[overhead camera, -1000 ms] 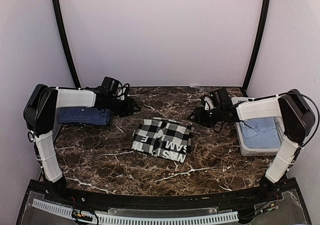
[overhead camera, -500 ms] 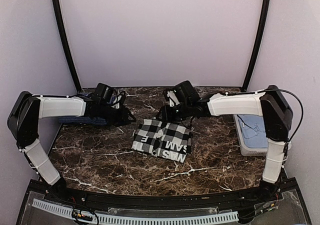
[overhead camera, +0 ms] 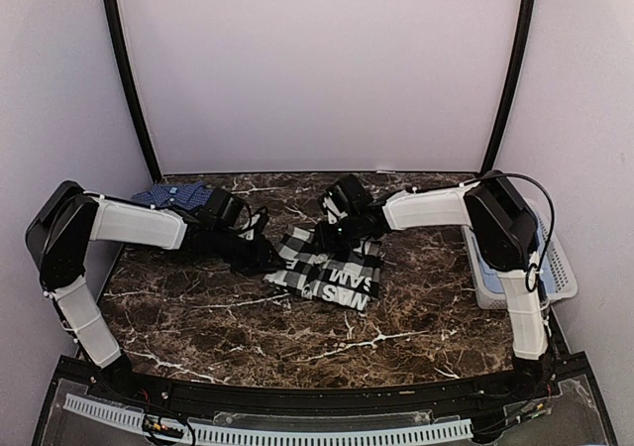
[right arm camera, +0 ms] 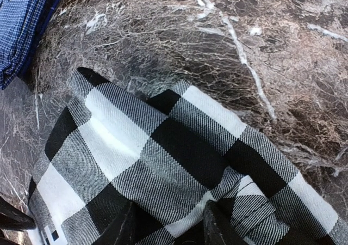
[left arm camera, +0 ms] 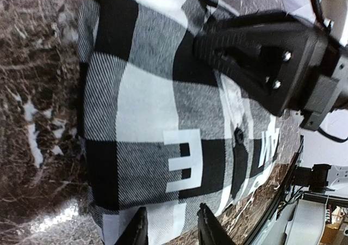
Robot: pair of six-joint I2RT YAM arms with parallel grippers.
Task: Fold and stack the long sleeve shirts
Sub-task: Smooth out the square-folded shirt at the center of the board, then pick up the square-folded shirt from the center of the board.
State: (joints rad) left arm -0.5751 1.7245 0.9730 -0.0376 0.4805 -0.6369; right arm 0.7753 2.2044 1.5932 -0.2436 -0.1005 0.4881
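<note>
The black-and-white checked shirt point(overhead camera: 329, 266) lies folded in the middle of the marble table, with white letters on its near part. My left gripper point(overhead camera: 260, 254) is open at the shirt's left edge; in the left wrist view point(left arm camera: 171, 231) its fingertips straddle the cloth point(left arm camera: 147, 109). My right gripper point(overhead camera: 342, 230) is open at the shirt's far edge, with its fingers point(right arm camera: 217, 226) down over a fold of the checked cloth point(right arm camera: 163, 147). The dark blue shirt point(overhead camera: 173, 196) lies folded at the back left and also shows in the right wrist view point(right arm camera: 22, 22).
A white slotted basket point(overhead camera: 555, 268) holding light blue cloth stands at the right edge of the table. The right gripper's black body point(left arm camera: 266, 54) hangs over the shirt's far side in the left wrist view. Black frame posts stand at the back corners.
Both arms have swung in to the checked shirt: the left from beside the blue shirt, the right from just off the checked shirt's far right corner. The shirt's far edge is now slightly rumpled.
</note>
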